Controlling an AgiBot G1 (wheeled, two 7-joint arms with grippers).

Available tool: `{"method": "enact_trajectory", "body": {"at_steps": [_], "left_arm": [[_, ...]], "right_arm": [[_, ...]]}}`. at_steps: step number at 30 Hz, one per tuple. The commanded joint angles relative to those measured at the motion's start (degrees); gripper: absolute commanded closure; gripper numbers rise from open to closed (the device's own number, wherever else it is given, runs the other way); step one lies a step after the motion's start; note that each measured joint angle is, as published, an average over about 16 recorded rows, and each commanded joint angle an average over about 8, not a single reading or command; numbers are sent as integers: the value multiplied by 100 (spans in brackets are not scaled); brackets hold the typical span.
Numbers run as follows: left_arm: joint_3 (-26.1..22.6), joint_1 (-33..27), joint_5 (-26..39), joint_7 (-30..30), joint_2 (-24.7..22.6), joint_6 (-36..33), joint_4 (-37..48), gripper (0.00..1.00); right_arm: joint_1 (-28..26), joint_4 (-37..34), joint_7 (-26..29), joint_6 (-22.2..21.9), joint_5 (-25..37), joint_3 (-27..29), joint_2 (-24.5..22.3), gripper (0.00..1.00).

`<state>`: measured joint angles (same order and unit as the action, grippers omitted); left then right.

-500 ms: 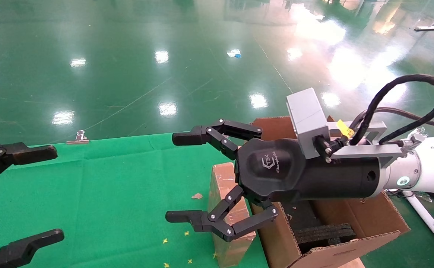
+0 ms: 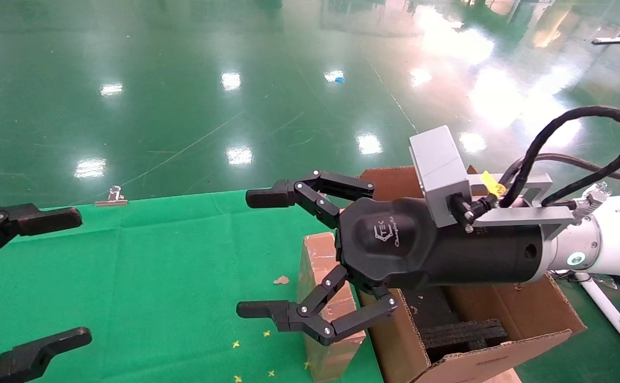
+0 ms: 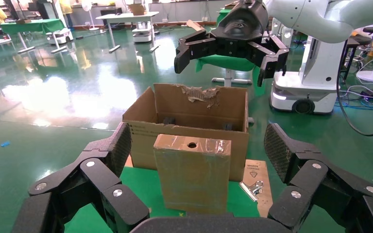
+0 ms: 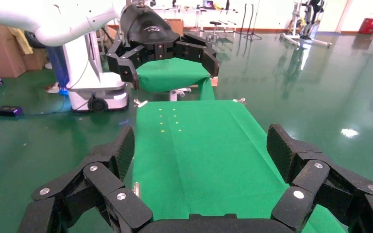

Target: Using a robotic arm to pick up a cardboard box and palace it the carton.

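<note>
The small cardboard box (image 2: 316,254) stands upright on the green cloth, right against the carton's (image 2: 496,352) near wall. The carton is open, with black foam (image 2: 464,332) inside and a torn back flap (image 3: 201,93). My right gripper (image 2: 255,254), on the white arm with the black wrist, hovers open above the box, fingers pointing left, holding nothing. My left gripper (image 2: 74,276) is open and empty at the cloth's left side, well apart from the box. In the left wrist view the box (image 3: 193,172) stands in front of the carton (image 3: 141,131).
A metal clip (image 2: 112,197) lies at the cloth's far edge. A small cardboard scrap (image 2: 281,280) and yellow specks lie on the green cloth (image 2: 182,255). Another clip (image 3: 253,187) sits on a flat cardboard piece beside the carton. Green floor surrounds the table.
</note>
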<state>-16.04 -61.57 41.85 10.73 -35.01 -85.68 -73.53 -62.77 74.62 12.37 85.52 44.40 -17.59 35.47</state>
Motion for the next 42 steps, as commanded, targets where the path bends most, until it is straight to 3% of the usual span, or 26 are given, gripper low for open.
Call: {"method": "enact_trajectory", "body": {"at_steps": [1,8,16,20,33,42], "left_arm": [[0,0,0,0,0,0,1,0],[-3,-2,-1,-2,0,-1,3,0],[-7,-3,-4,-4,1,0,4,0],[-9,-4,-5,-5,2,1,4,0],[-14,-5,-9,-8,4,3,4,0],[-18,-6,-11,-10,6,5,4,0]], "right_arm": [[18,17,8,-8,-4,-1,-11,0],[-772,264,693,90,1274,-780,372,0],[-2166,282,1754,413,3332,-2238,1251,0],[-2859,283,2188,471,3939,-2888,1521,0],[-5183,293,3165,549,4070,-5113,1583,0],[-5843,312,3472,406,3951,-6544,1723,0]]}}
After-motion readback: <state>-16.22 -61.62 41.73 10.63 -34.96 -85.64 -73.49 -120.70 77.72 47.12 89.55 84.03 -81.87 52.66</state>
